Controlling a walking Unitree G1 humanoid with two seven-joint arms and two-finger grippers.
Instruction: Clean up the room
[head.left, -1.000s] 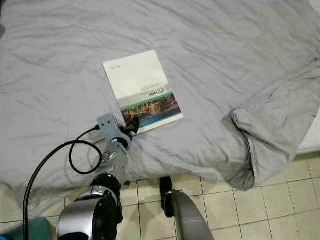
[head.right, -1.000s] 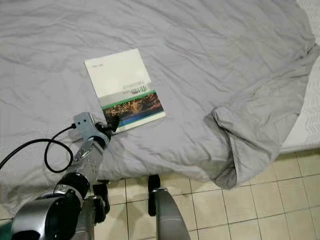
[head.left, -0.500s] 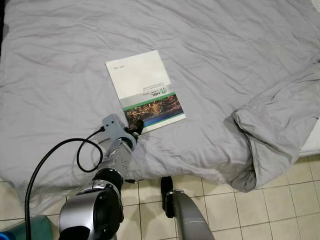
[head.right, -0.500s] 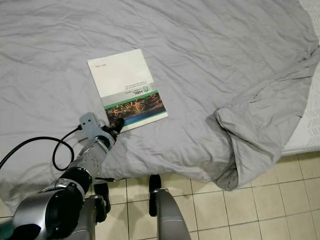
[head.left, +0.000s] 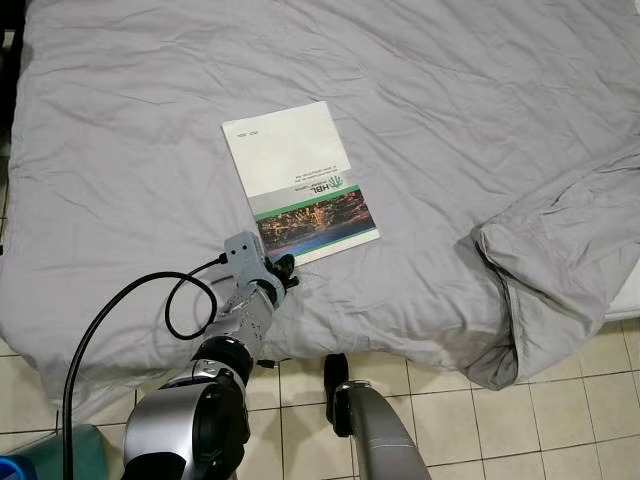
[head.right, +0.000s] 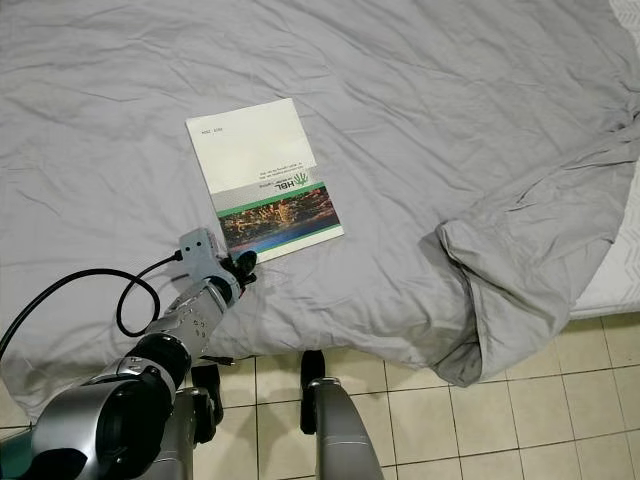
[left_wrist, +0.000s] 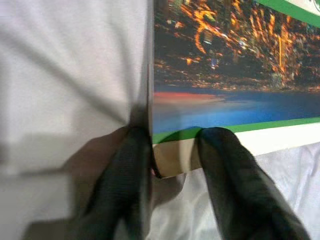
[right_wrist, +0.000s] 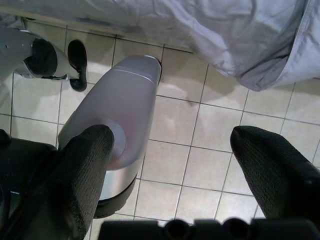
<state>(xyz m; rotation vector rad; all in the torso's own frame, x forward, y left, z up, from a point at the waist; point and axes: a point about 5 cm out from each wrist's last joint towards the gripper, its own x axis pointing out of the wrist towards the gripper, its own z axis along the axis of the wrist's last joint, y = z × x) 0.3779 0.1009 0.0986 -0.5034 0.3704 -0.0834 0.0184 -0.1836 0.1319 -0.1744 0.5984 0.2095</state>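
Risk first: the left gripper (left_wrist: 172, 150) is only at the booklet's near corner. Thin stock, so a lift from here could bend the cover or let the corner slip out. The 2 fingers (left_wrist: 132, 170) also sit right on the bed sheet (head.left: 450, 110), so a pinch could catch fabric with the paper and drag the sheet.

Left jaws: narrow, 1 finger at the booklet's spine edge, the other on the white bottom margin, corner between them. Whether they are actually clamped on it, cannot tell.

Booklet lies flat on the bed, extending away from the jaws.

Right gripper (right_wrist: 175, 175): jaws wide, nothing between them, hanging over the tiled floor (right_wrist: 215, 130) beside the bed.
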